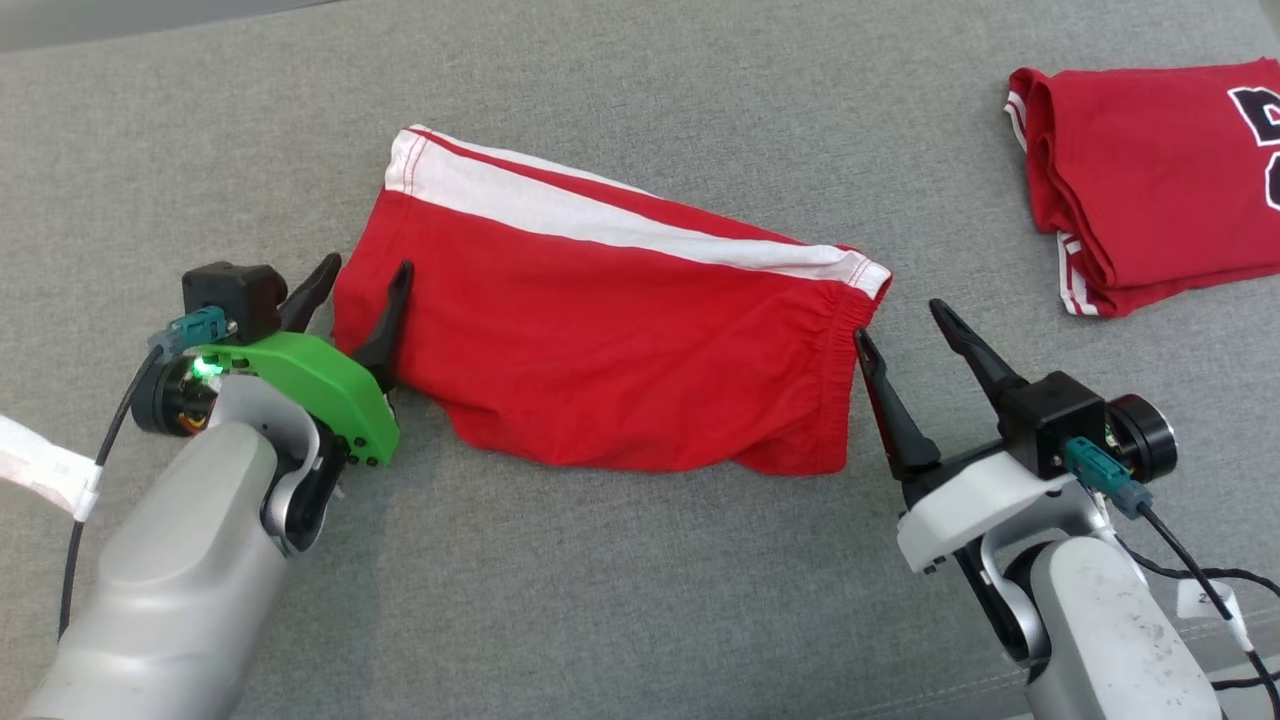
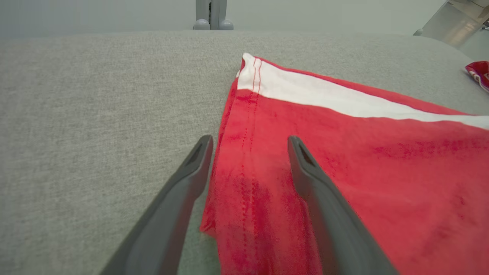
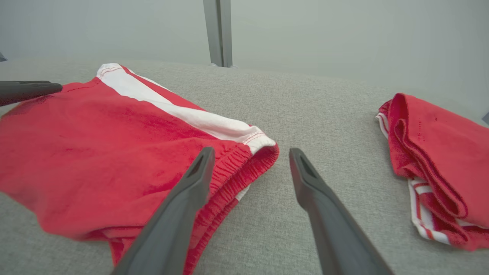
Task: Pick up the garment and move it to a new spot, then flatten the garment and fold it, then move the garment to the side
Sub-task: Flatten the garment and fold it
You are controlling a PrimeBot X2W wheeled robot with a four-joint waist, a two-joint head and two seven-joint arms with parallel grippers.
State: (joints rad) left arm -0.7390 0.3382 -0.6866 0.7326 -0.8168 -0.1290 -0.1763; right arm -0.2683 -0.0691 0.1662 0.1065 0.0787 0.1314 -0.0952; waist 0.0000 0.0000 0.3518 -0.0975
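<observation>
The garment is a pair of red shorts with a white side stripe, lying folded on the grey surface, leg hem at the left and elastic waistband at the right. My left gripper stands open at the hem end, one finger over the cloth and one beside it; the left wrist view shows the hem of the garment between the spread fingers of that gripper. My right gripper is open just off the waistband, and the right wrist view has the garment left of that gripper.
A second red garment with dark lettering lies folded at the far right, also seen as a folded red garment in the right wrist view. The grey fabric surface extends all around. Cables trail from both wrists.
</observation>
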